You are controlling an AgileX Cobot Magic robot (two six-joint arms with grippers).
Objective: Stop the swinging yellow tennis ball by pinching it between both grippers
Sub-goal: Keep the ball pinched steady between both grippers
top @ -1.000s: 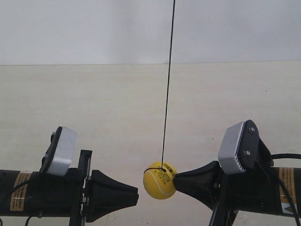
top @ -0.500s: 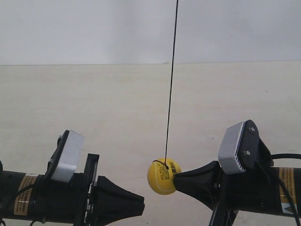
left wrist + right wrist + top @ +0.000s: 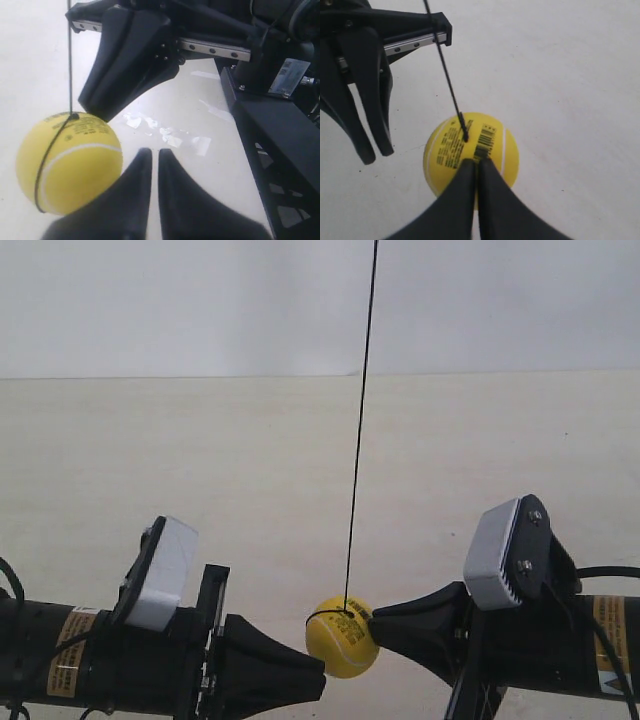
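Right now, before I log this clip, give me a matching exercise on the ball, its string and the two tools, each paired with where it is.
Column one:
1. yellow tennis ball
2. black string
3. left tool
4. right tool

Column two:
a. tips against the ball, just below the barcode sticker
b. runs up out of the picture
c. hangs between the two tools
d. the ball sits off to one side of its tips

Pairs: 1-c, 2-b, 3-d, 4-a

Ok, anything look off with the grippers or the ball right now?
Yes: the left gripper is off line. Its shut tips point past the yellow tennis ball, beside it rather than at its middle, while the right gripper meets the ball near its middle.
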